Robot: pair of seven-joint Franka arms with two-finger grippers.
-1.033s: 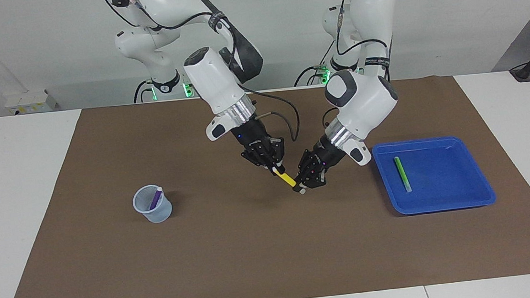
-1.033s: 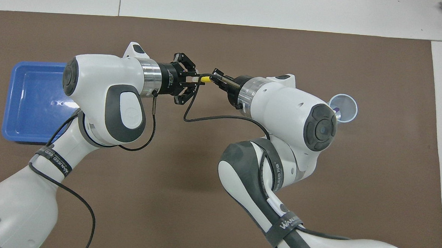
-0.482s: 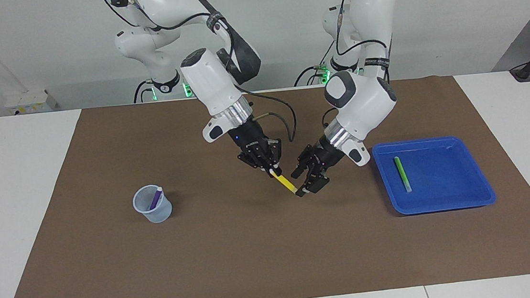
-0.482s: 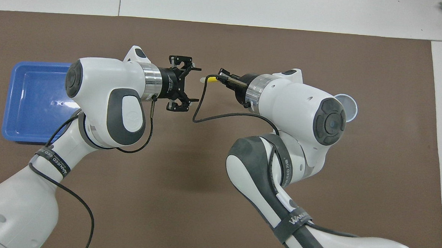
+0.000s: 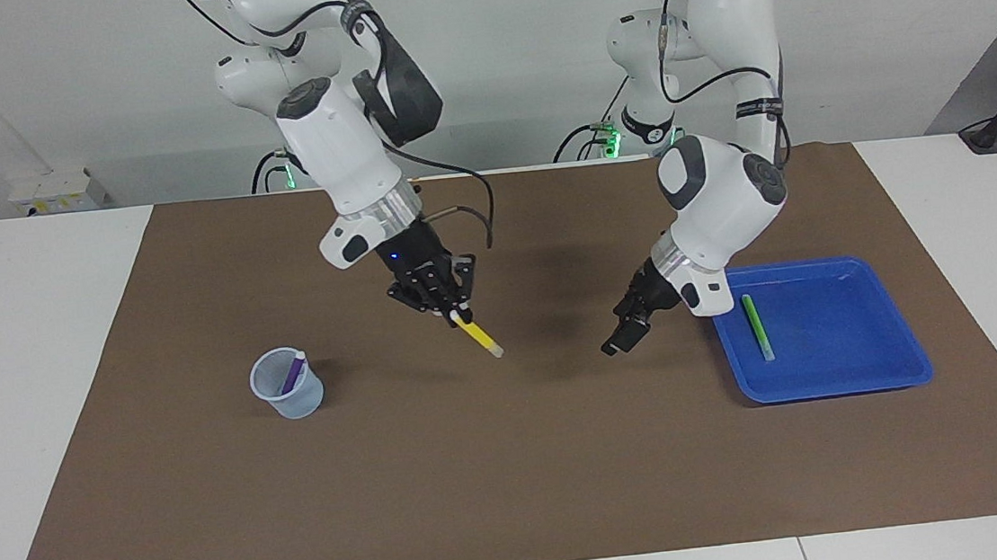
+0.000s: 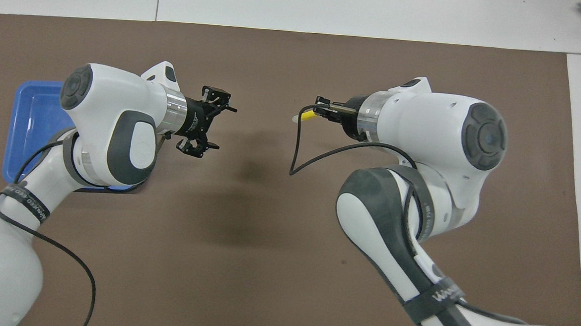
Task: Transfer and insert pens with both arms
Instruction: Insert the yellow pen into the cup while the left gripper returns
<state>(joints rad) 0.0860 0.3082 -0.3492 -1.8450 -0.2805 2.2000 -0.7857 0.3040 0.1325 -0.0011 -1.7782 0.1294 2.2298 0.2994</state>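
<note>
Brown matting covers the table (image 5: 18, 358) in the facing view, and over its middle the right arm slants down, its right gripper (image 5: 450, 313) pinched tight on the yellow pen (image 5: 477, 335), whose pale tip points down at the mat, while the left gripper (image 5: 619, 342) hangs empty with fingers spread beside the blue tray (image 5: 832, 382) where the green pen (image 5: 756, 326) lies, and the purple pen (image 5: 293, 371) stands in the clear cup (image 5: 287, 385) toward the right arm's end

From overhead the two arms point at each other across bare mat, the left gripper (image 6: 215, 127) wide open, the right gripper (image 6: 318, 113) clamped on the yellow pen (image 6: 307, 115) with a black cable (image 6: 296, 148) looping beneath it, and the left arm hiding part of the blue tray (image 6: 29, 119)
</note>
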